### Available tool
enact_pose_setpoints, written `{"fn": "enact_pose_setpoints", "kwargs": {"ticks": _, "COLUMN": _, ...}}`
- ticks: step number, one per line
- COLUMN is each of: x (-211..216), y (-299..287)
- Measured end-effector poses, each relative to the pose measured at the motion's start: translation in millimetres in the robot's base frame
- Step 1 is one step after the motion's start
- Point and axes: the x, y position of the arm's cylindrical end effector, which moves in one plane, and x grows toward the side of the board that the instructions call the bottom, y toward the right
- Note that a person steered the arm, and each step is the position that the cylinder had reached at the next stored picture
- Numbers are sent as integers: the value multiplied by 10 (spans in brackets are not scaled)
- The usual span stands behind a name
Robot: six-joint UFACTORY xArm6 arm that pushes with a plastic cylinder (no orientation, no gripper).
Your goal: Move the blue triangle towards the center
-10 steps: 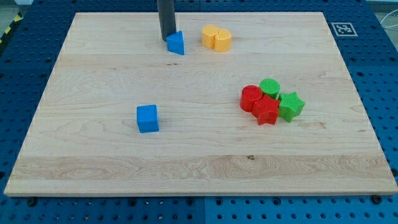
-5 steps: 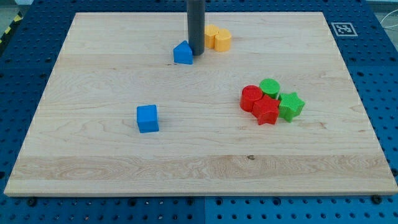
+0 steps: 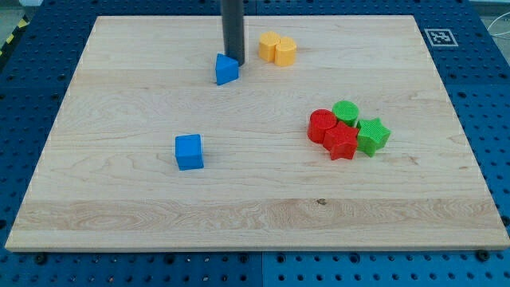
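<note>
Tip (image 3: 234,60) touching the blue triangle (image 3: 226,69) near the board's (image 3: 119,215) top edge.
Rod upright, no jaws to read; yellow blocks (image 3: 276,49) lie just to the view's right, blue cube (image 3: 189,151) well below.

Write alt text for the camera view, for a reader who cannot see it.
My tip touches the upper right edge of the blue triangle near the top of a wooden board. Two yellow blocks sit to their right, a blue cube lies left of centre, and two red and two green blocks cluster at the view's right.
</note>
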Motion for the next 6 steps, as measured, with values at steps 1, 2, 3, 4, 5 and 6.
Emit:
{"fn": "enact_pose_setpoints", "kwargs": {"ticks": 1, "x": 300, "y": -134}}
{"fn": "enact_pose_setpoints", "kwargs": {"ticks": 2, "x": 686, "y": -138}}
{"fn": "enact_pose_setpoints", "kwargs": {"ticks": 3, "x": 1054, "y": -142}}
{"fn": "enact_pose_setpoints", "kwargs": {"ticks": 4, "x": 1008, "y": -209}}
{"fn": "enact_pose_setpoints", "kwargs": {"ticks": 5, "x": 693, "y": -335}}
{"fn": "enact_pose_setpoints", "kwargs": {"ticks": 6, "x": 498, "y": -549}}
